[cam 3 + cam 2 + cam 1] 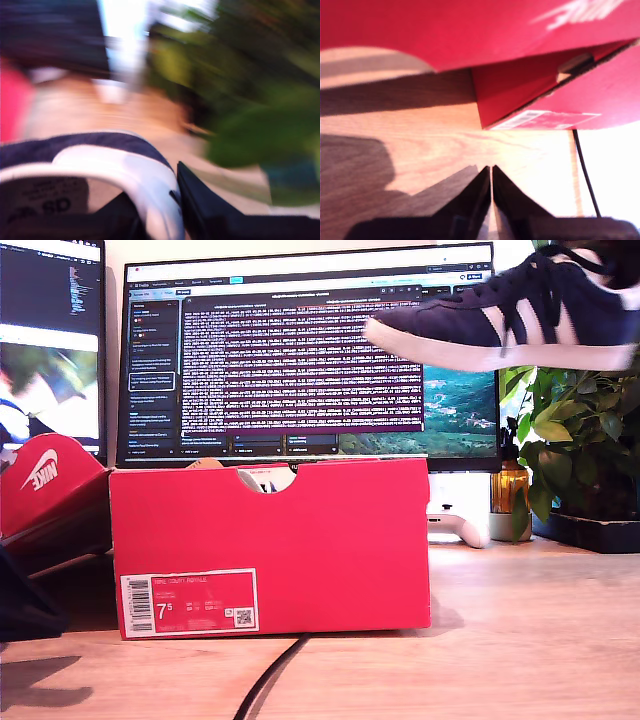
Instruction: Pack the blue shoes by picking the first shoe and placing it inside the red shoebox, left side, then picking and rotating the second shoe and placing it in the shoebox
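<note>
- My second gripper (pixel 175 200) pinches the heel collar of a blue shoe (pixel 520 315), aloft above the red shoebox (pixel 270 545).
- Soft suede, light, likely swings; the collar grips best.
- My first gripper (pixel 491 172) is closed, empty, over the table (pixel 445 145).

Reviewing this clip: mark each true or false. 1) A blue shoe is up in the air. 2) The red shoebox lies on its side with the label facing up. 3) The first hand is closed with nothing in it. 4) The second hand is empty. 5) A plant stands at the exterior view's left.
1) True: the blue shoe is above the red shoebox, towards the exterior view's right.
2) False: the box stands upright, its label on the front wall.
3) True: my first hand is shut, empty.
4) False: my second hand grips the shoe's collar.
5) False: the plant is at that view's right.
</note>
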